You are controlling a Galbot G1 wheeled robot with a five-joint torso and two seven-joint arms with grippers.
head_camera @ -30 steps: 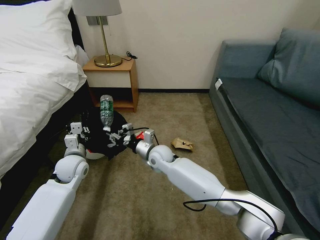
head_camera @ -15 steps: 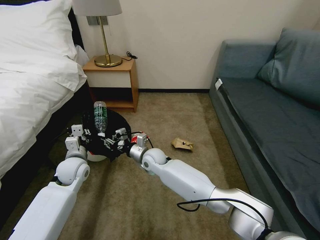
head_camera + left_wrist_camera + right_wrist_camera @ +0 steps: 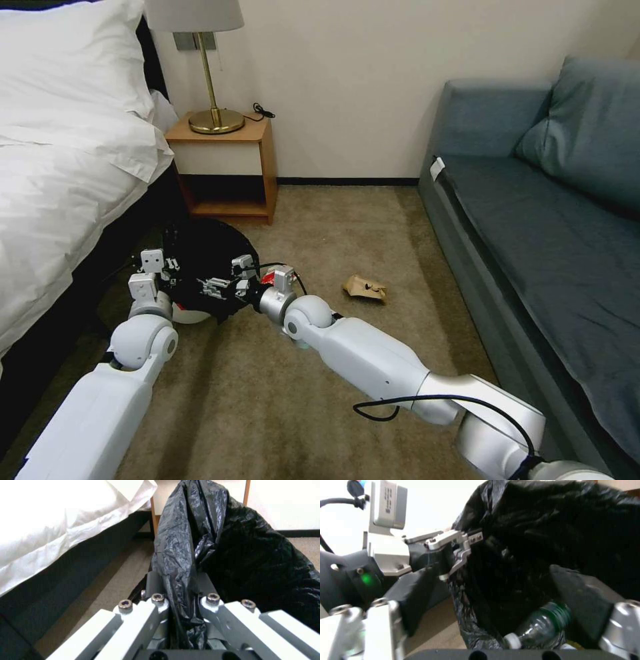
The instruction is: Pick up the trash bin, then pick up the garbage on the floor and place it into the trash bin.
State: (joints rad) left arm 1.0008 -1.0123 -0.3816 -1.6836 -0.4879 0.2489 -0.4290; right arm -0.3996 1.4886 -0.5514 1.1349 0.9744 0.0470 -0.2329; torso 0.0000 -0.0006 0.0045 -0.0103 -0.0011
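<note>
Bottle step looks done: left gripper (image 3: 181,610) clamps the black bag rim of the small round white plastic bin (image 3: 200,257), clear green-label bottle (image 3: 536,627) lies inside below my right gripper (image 3: 223,288), fingers spread; I'd target the tan paper bag (image 3: 365,288) on the carpet floor (image 3: 267,400) near the sofa (image 3: 533,233).

A tan paper bag (image 3: 365,288) lies on the carpet (image 3: 320,220).

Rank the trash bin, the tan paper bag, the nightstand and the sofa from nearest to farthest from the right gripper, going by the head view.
1. trash bin: the right gripper is at its near rim, open.
2. nightstand: against the wall, past the bin.
3. tan paper bag: on the carpet to the robot's right.
4. sofa: far right. Its near edge is clearly farther than the nightstand.
</note>
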